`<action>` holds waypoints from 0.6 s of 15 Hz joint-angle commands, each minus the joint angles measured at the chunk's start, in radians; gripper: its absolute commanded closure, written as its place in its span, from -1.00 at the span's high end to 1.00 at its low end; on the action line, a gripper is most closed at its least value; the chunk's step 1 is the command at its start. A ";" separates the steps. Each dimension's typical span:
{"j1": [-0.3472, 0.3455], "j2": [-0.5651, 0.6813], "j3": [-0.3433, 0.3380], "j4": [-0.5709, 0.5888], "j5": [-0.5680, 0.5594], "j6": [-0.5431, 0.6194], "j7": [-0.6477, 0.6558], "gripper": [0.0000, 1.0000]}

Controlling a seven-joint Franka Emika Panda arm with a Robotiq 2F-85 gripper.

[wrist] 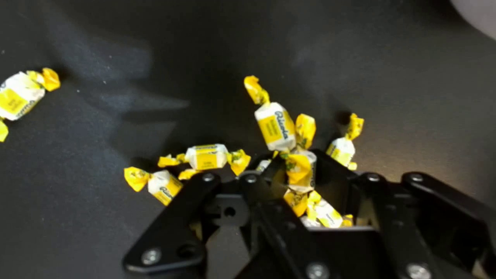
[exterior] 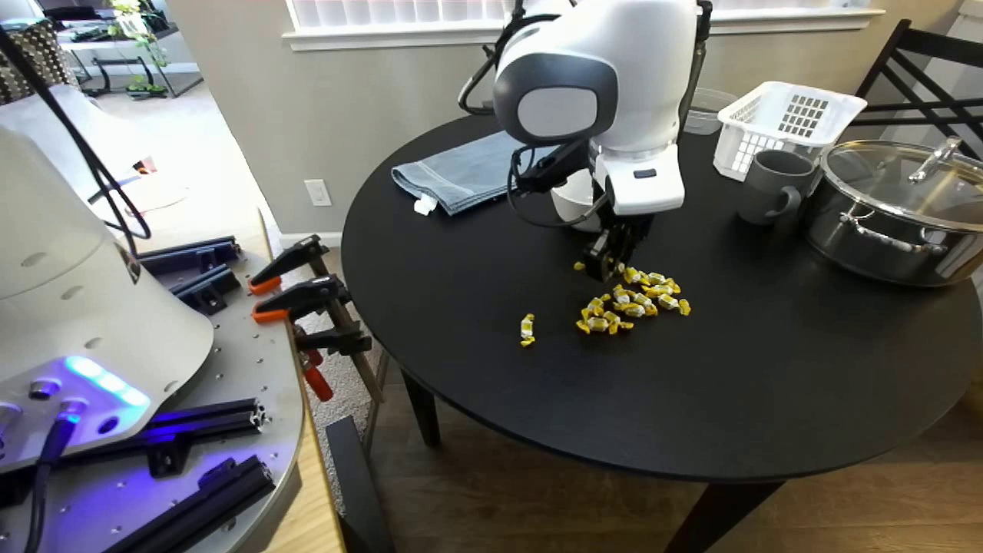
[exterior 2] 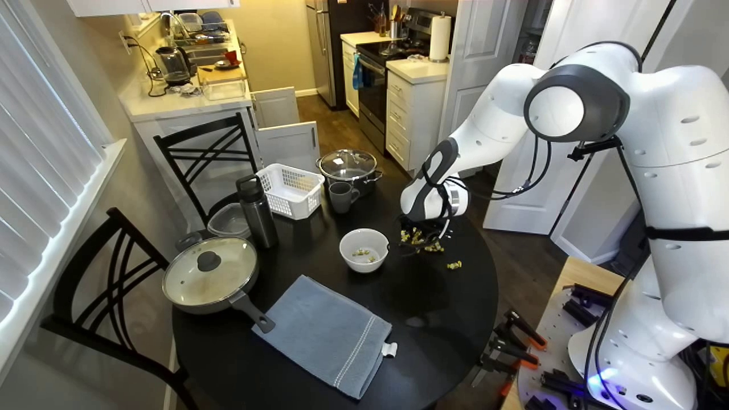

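Several yellow-and-white wrapped candies [exterior: 666, 302] lie in a loose pile on the black round table [exterior: 768, 369]. My gripper [wrist: 296, 166] points down into this pile, its jaws drawn together on one candy [wrist: 301, 173] in the wrist view. Another candy [wrist: 276, 127] touches the held one just beyond the fingertips, and more lie beneath and beside the fingers. A single candy [exterior: 527, 329] rests apart from the pile. Close to the gripper stands a white bowl [exterior 2: 356, 265] with a few candies inside. Cables and the wrist partly hide the gripper in an exterior view.
A folded blue-grey towel [exterior 2: 330, 336] and a lidded pan [exterior 2: 199, 279] lie near the bowl. Farther off are a steel bottle [exterior 2: 259, 213], a white basket [exterior: 745, 153], a grey mug [exterior: 772, 188], a lidded pot [exterior: 883, 250] and a clear container [exterior 2: 228, 219].
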 commanded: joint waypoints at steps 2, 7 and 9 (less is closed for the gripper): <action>0.021 -0.137 -0.012 -0.053 -0.060 -0.067 0.007 -0.90; 0.017 -0.174 0.042 -0.016 -0.051 -0.083 0.003 -0.90; 0.021 -0.180 0.076 0.004 -0.044 -0.084 -0.003 -0.90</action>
